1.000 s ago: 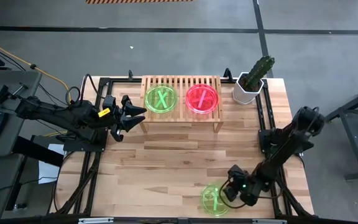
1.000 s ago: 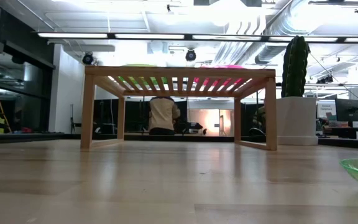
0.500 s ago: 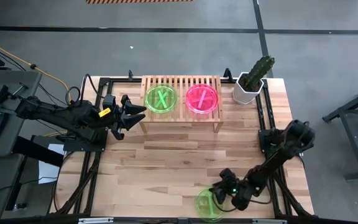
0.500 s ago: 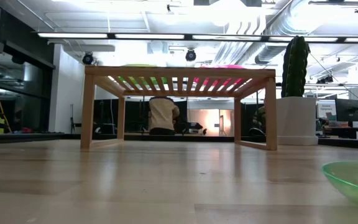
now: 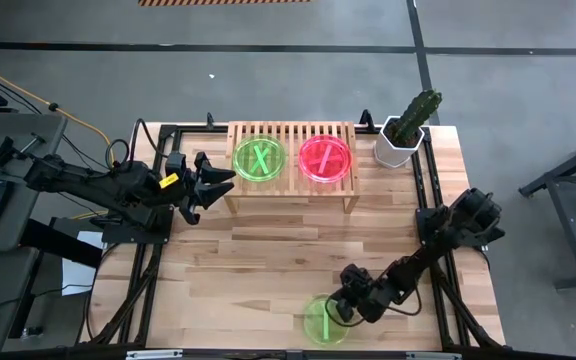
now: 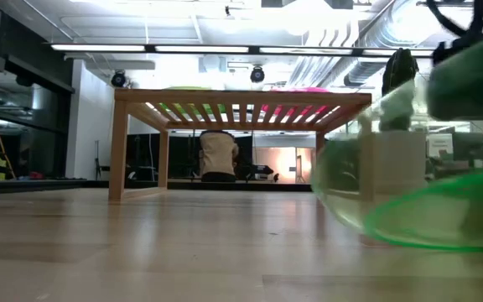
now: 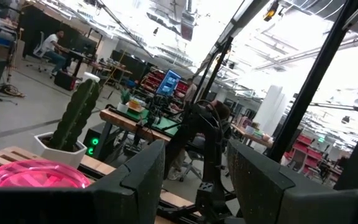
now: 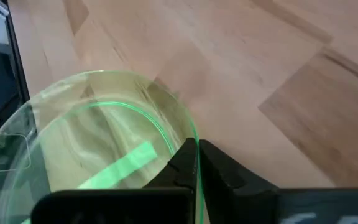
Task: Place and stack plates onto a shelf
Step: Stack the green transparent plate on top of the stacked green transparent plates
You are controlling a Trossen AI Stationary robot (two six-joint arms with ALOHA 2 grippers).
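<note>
The right pincer [image 5: 340, 309] pinches the rim of a green plate [image 5: 324, 320] at the worktop's [image 5: 268, 250] near edge, well apart from the shelf [image 5: 290, 165] at the far side, where the spread left pincer [image 5: 218, 183] waits beside it.

I see open bench [image 5: 268, 260] up to the shelf [image 5: 290, 160]; left pincer [image 5: 220, 182] and cactus pot [image 5: 398, 145] flank it.

green plate [image 8: 98, 155]: I'm seeing translucent, glossy plastic.
right gripper [image 8: 191, 163]: I'm reading its fingers as matt black.
table [image 5: 288, 255]: I'm looking at pale wood planks with a slight sheen.
shelf [image 5: 291, 132]: I'm noting light slatted wood.
</note>
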